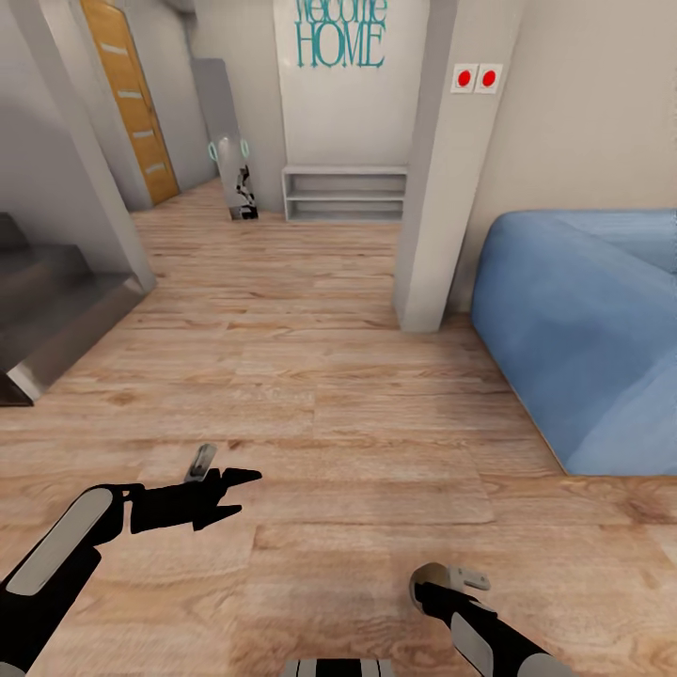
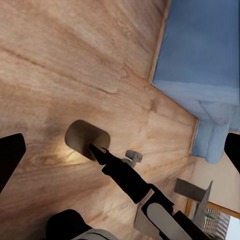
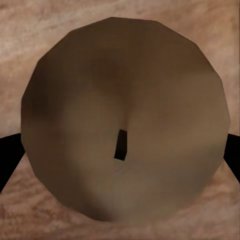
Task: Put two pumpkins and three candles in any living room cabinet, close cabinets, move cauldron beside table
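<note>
1 candle (image 3: 125, 125) is clamped between the fingers of the right gripper (image 1: 431, 585), low over the wooden floor (image 1: 310, 376); during transit it should be kept level and firmly pinched. The left gripper (image 1: 230, 494) is carried spread and empty. Beyond, a blue sofa (image 1: 583, 329) and a pillar (image 1: 437, 188) are to be skirted.

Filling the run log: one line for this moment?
right end effector: shut on candle | left end effector: open, empty | over wood floor | blue sofa right
</note>
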Controlling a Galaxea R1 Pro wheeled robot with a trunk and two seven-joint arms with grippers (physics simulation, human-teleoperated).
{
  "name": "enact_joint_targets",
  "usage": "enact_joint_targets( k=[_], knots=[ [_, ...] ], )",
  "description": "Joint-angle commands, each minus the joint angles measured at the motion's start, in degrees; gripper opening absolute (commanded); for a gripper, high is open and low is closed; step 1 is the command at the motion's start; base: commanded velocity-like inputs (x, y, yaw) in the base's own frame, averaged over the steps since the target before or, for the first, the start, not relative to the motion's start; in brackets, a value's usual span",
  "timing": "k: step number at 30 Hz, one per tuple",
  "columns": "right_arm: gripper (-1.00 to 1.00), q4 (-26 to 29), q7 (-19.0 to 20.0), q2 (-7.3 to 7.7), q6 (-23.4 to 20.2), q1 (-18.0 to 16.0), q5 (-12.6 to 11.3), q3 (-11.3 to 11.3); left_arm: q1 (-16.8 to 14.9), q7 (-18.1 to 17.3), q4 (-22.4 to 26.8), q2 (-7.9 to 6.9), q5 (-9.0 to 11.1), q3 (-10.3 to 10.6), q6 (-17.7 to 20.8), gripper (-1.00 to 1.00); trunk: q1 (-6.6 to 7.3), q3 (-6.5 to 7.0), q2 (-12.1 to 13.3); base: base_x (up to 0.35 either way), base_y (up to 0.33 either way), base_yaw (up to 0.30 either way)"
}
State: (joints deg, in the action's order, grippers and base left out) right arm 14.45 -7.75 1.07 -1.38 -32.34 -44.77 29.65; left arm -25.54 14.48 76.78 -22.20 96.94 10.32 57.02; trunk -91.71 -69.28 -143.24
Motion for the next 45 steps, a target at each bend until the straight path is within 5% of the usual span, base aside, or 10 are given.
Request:
enact_joint_targets(
  k=[1,19,45],
  knots=[
    [-1.00,0.14,-0.42,0.05,-0.14,0.00,-0.52,0.49,-0.03,0.55,0.04,-0.04,0.55,0.06,0.02,1.00,0.04,0.18,0.01,0.000,0.000,0.000],
    [-1.00,0.14,-0.42,0.06,-0.12,0.00,-1.19,0.24,-0.03,0.68,-0.16,-0.13,0.45,-0.02,-0.06,1.00,3.99,2.96,7.23,0.000,0.000,0.000],
    [-1.00,0.14,-0.35,-0.01,-0.03,0.00,-1.28,0.23,-0.12,0.84,-4.09,0.16,-8.02,-0.63,-0.36,1.00,9.70,7.50,17.66,0.000,0.000,0.000]
  ],
)
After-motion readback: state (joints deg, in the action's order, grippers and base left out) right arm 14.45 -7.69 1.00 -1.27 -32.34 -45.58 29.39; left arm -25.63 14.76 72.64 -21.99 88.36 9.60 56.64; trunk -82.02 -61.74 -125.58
